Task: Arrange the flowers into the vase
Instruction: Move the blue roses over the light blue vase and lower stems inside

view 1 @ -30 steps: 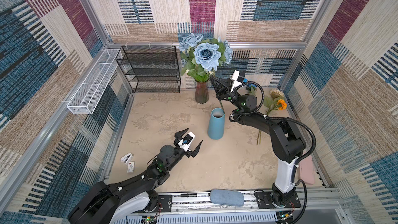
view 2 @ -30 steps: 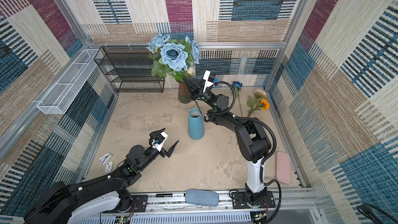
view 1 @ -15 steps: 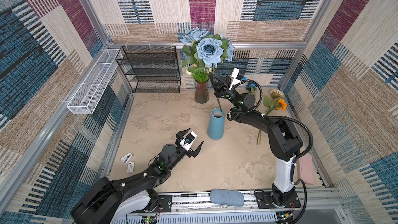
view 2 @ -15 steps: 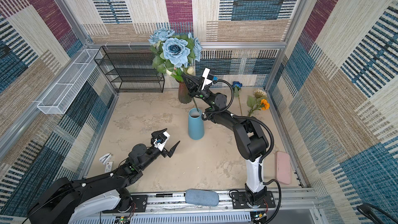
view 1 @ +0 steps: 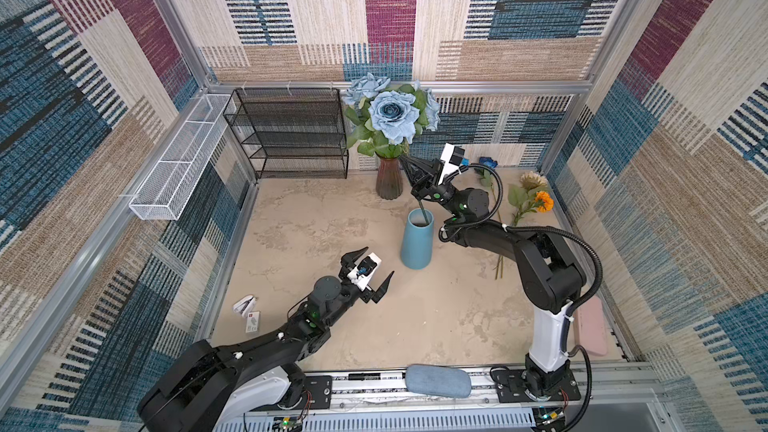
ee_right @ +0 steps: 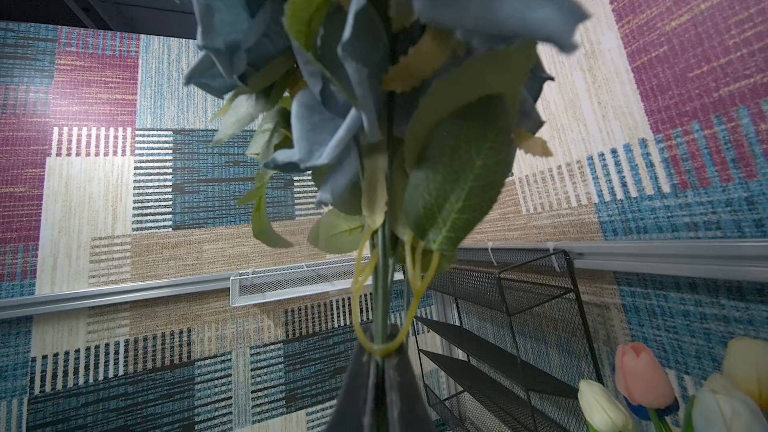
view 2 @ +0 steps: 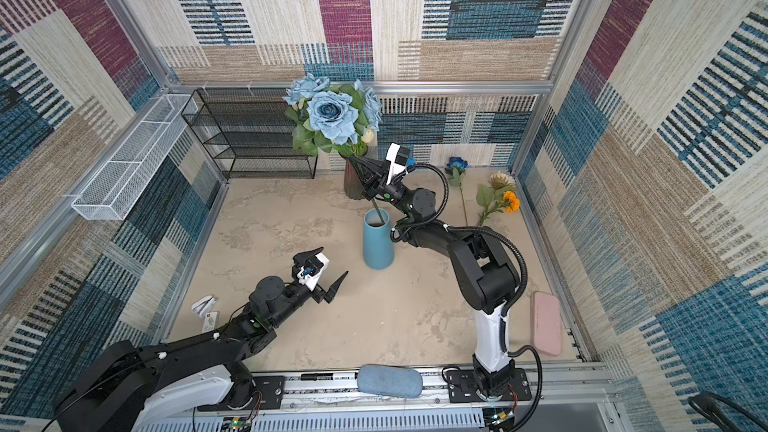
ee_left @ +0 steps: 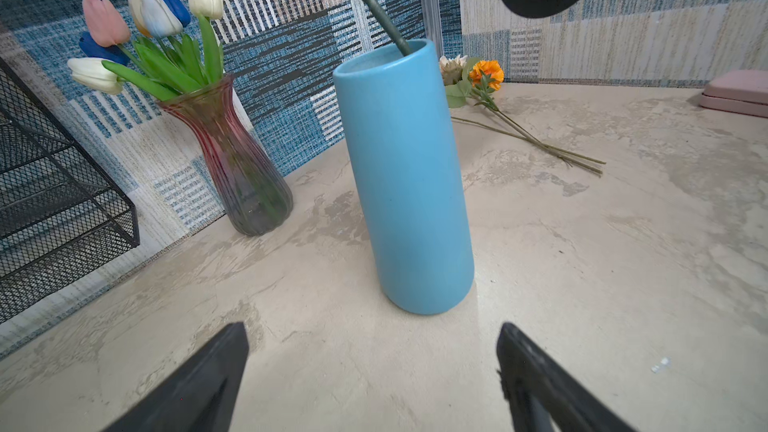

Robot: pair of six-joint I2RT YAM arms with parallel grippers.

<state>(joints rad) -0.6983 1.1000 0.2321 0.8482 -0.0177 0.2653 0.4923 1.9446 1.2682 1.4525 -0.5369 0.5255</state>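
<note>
The dusty-blue fabric rose bunch (view 1: 390,116) is pinched at its green stem by the right gripper (view 1: 406,163), stem end set inside the tall sky-blue cylindrical vase (view 1: 417,243). Nearby, the left gripper (view 1: 376,263) is held spread wide above the beige marbled tabletop (view 1: 316,222).

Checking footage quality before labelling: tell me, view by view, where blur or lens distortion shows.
Right wrist view: the dusty-blue rose bunch sits close to the lens, its upper petals soft. Left wrist view: sharp, though the blue vase looks slanted, likely lens distortion. Both top views: evenly lit, crisp.
</note>
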